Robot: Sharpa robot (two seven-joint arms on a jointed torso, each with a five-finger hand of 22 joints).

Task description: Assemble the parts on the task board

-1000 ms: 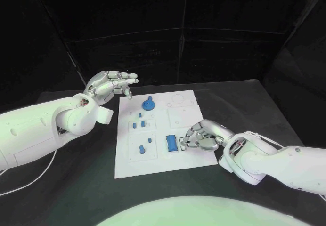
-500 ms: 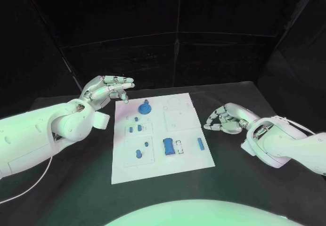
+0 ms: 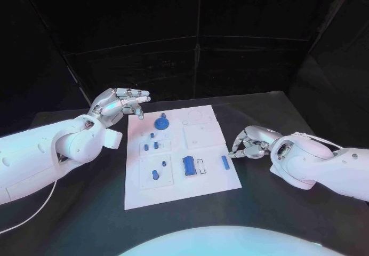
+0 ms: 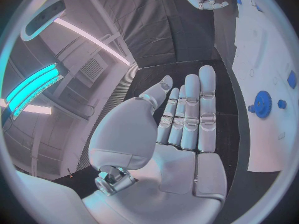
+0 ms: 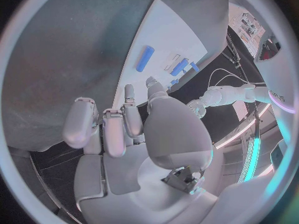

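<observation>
The white task board (image 3: 211, 181) lies mid-table. On it are a blue gear (image 3: 161, 123), several small blue pegs (image 3: 156, 144) and a blue rectangular block (image 3: 188, 165). A blue bar (image 3: 225, 162) lies loose near its right edge. My right hand (image 3: 249, 144) hovers at that edge just beside the bar, fingers loosely bent, nothing in them. The right wrist view shows the same hand (image 5: 124, 129) empty, with the bar (image 5: 144, 58) beyond its fingertips. My left hand (image 3: 123, 102) is raised off the board's far left corner, fingers stretched out and empty; its wrist view shows the gear (image 4: 262, 103).
Black table (image 3: 292, 117) surrounds the board, with free room on every side. Dark curtains close off the back. My left forearm (image 3: 54, 149) stretches along the table's left side.
My right hand left the blue block, lifted off to the right, and has now come back down to the board's right edge. The blue bar now lies loose there. The left hand barely moved.
</observation>
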